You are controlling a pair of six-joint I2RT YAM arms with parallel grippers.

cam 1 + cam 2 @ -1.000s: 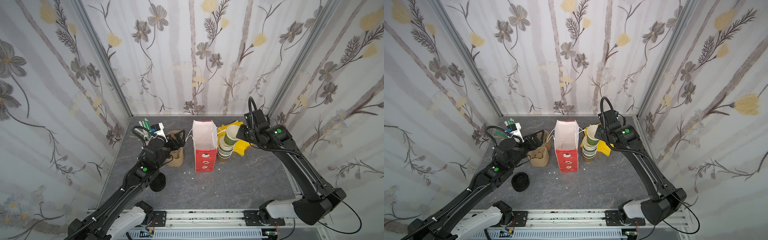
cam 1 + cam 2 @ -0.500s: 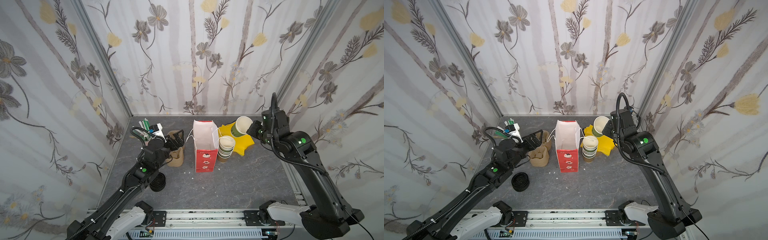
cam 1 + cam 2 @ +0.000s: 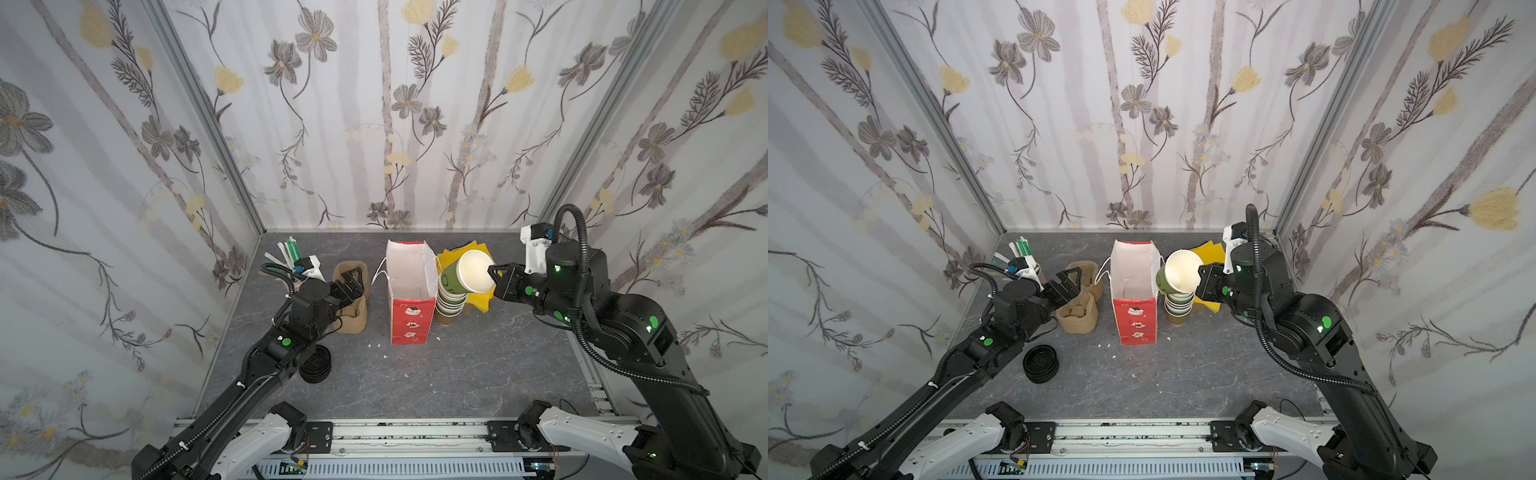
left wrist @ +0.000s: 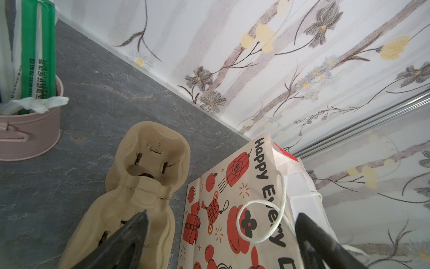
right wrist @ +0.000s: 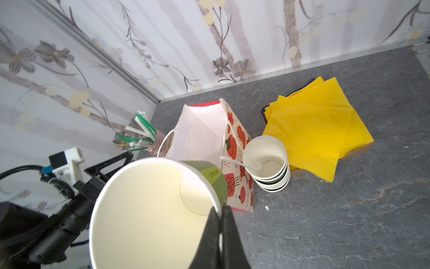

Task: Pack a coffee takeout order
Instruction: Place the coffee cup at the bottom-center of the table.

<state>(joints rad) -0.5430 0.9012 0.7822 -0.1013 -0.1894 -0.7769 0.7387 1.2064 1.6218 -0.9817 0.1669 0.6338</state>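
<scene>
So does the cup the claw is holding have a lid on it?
No, the green paper cup pinched at its rim by the right claw is open on top, and you can see right down its empty white inside.

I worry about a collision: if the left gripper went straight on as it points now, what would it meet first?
Probably the red paper bag, its printed side straight ahead of the open left gripper; the pulp carrier lies beside that line.

You see a green cup (image 3: 451,279), cream inside; a red bag (image 3: 409,322) with white lining and lantern prints; yellow napkins (image 5: 325,130); a tan carrier (image 3: 353,322); black lids (image 3: 1040,363); green straws (image 4: 35,58); a pink tin (image 4: 30,132).
</scene>
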